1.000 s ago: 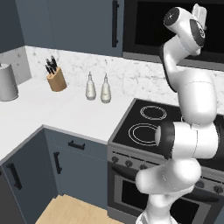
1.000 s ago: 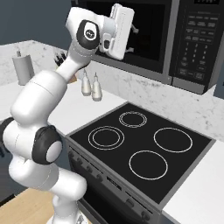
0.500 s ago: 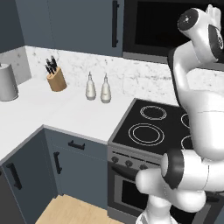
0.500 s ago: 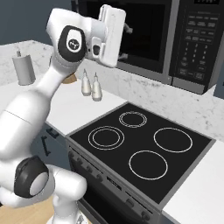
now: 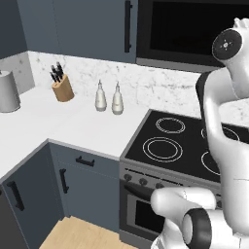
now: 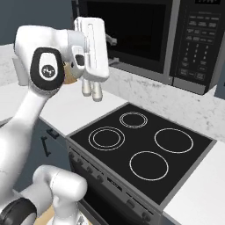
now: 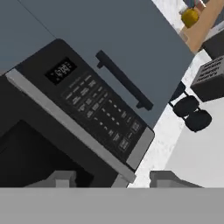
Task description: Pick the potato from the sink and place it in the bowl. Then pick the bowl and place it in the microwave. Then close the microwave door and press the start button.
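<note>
The black microwave [image 6: 176, 35] sits built in above the stove, and its door [image 6: 132, 30] with the dark glass window looks shut. Its button panel [image 6: 197, 39] is at the right end. My gripper [image 6: 112, 50] hovers in front of the door's left part, fingers pointing at the glass. In the hand view the panel [image 7: 100, 113] runs diagonally with a lit display [image 7: 63, 70], and the dark window [image 7: 26, 153] lies lower left. The two fingertips [image 7: 61, 179] stand wide apart with nothing between them, so the gripper is open. The potato, the bowl and the sink are out of view.
A black four-ring stove [image 6: 140, 145] lies below the microwave. On the white counter to the left stand a knife block [image 5: 63, 90], two bottles [image 5: 108, 97] and a grey canister [image 5: 8, 92]. A dark blue cabinet with a bar handle [image 7: 124, 81] and a toaster [image 7: 210, 78] lie beyond the microwave.
The arm has swung. In the right base view the hand has drifted left and lower in front of the microwave door. In the left base view the upper arm has moved to the right edge.
</note>
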### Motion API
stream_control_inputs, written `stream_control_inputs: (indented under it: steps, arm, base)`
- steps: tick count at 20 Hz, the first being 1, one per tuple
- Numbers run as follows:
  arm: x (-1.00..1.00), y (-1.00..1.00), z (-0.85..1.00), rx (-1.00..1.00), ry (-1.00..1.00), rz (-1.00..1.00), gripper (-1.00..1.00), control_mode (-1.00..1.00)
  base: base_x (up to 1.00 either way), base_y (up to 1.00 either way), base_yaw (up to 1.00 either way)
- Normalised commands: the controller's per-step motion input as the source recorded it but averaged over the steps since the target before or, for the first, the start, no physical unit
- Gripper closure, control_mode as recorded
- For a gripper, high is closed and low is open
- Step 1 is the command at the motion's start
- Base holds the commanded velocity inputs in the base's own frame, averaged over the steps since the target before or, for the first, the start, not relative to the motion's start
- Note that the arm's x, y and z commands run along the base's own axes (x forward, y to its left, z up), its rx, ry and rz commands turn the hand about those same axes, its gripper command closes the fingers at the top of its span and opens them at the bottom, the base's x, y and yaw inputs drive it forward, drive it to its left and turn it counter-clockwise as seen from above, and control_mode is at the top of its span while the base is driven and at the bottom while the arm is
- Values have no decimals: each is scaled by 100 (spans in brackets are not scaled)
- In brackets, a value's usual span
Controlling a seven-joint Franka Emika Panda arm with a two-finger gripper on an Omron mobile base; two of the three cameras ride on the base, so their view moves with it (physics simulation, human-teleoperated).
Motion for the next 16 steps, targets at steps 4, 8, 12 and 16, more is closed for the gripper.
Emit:
stream_control_inputs:
  steps: [4,8,12,16]
  arm:
    - [-100,0,0,-23,8,23,100,-100]
    - [-90,0,-9,-25,16,21,100,-100]
    - [-81,0,-22,-26,15,17,100,-100]
    - [-25,-4,-8,-23,19,10,100,-100]
  base:
    - [0,0,0]
    - [0,0,0]
    - [0,0,0]
    - [0,0,0]
